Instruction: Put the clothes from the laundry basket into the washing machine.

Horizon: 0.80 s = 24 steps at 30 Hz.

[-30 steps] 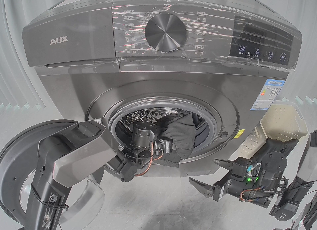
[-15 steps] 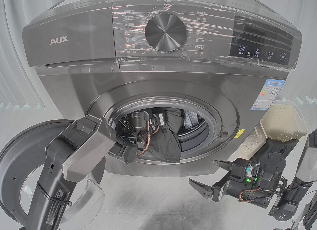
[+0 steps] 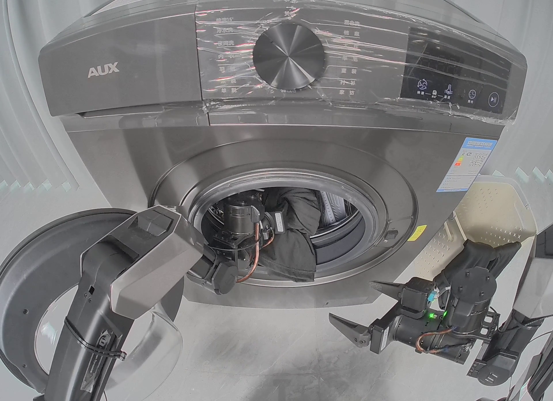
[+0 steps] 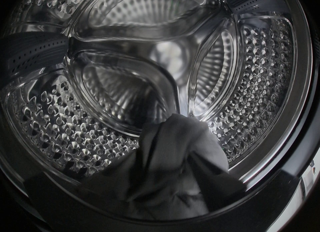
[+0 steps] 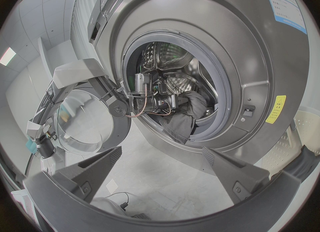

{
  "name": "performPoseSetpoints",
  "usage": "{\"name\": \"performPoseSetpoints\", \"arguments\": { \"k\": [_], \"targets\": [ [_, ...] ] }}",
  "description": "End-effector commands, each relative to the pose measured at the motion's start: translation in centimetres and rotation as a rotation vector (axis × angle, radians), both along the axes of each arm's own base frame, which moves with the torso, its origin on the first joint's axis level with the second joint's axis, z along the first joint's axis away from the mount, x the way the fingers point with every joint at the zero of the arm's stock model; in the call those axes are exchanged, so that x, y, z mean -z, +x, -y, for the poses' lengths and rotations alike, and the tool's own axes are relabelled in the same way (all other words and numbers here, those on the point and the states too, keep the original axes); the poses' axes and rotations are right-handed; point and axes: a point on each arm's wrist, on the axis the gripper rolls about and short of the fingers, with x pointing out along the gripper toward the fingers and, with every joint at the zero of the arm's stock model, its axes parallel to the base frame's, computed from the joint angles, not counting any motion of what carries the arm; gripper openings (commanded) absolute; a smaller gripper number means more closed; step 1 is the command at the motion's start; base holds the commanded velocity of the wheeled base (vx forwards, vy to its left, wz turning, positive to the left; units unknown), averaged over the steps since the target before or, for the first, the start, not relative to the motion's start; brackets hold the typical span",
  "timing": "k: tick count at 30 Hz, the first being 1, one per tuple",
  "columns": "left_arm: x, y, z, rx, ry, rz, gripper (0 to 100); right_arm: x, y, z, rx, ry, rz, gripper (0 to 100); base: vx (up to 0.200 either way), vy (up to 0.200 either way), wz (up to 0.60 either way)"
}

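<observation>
Head view: left gripper [image 3: 285,220] sits in the washing machine [image 3: 144,148] mouth, buried in a dark garment [image 3: 294,246] draped over the rim (grip: cannot tell). Left wrist view: the dark garment lies at the drum [image 4: 266,76] front. Right wrist view: right gripper [image 5: 161,149] gapes, empty.
</observation>
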Motion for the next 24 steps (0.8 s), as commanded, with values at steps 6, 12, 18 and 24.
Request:
{"name": "performPoseSetpoints", "arguments": {
  "k": [6, 12, 18, 24],
  "targets": [
    [-0.6, -5.0, 0.6, 0.143, 0.074, -0.139, 100, 0.0, 0.0, -0.1, -0.002, 0.000, 0.001, 100, 0.000, 0.000, 0.00],
    [0.3, -6.3, 1.5, 0.198, 0.095, -0.175, 100, 0.0, 0.0, -0.1, -0.002, 0.000, 0.001, 100, 0.000, 0.000, 0.00],
    [2.8, -6.1, 1.6, 0.205, 0.136, -0.204, 100, 0.0, 0.0, -0.1, -0.002, 0.000, 0.001, 100, 0.000, 0.000, 0.00],
    [4.6, -5.7, 1.5, 0.194, 0.160, -0.216, 0, 0.0, 0.0, -0.1, -0.003, 0.001, 0.000, 100, 0.000, 0.000, 0.00]
  ]
}}
